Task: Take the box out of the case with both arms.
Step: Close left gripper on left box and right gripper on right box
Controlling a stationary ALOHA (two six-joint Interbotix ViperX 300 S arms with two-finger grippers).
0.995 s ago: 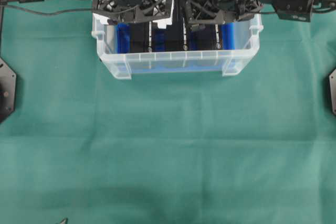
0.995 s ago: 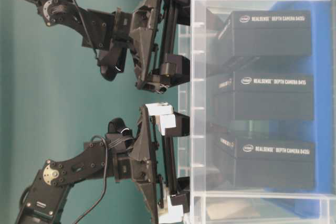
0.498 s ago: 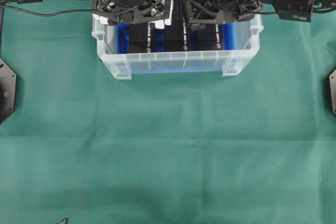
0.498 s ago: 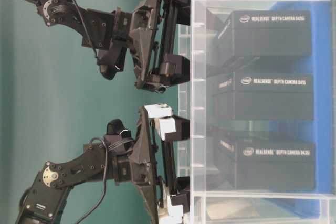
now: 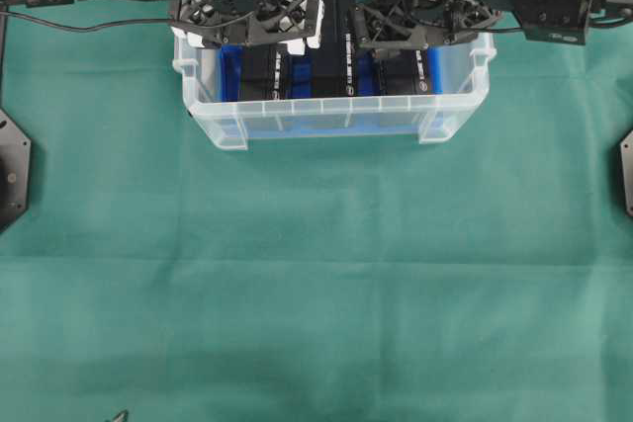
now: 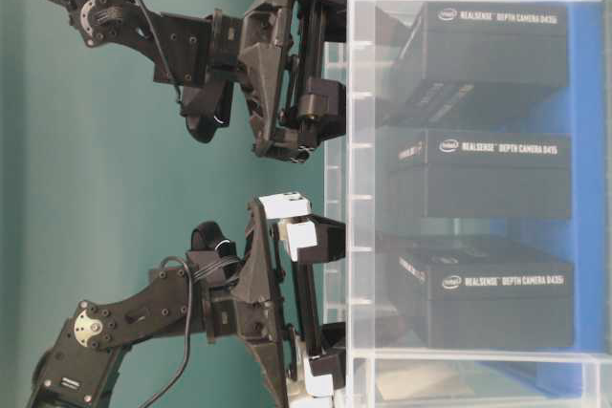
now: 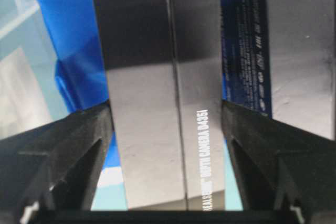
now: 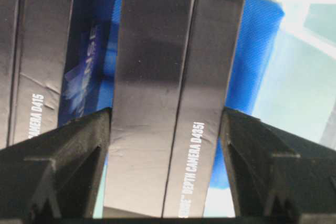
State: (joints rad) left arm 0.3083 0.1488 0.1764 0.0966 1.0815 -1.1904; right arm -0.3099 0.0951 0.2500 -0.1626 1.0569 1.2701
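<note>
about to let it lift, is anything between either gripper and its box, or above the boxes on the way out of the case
Nothing visible. The left gripper has its fingers against the sides of one black box; the right gripper likewise flanks another box. The case is open-topped, with only the arms above it.

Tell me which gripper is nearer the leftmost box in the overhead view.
Left. The left gripper grips that leftmost box between its fingers; the right gripper clamps the rightmost box.

Robotics lab: green-clothed table (image 5: 316,284), depth-camera boxes (image 6: 492,161)
</note>
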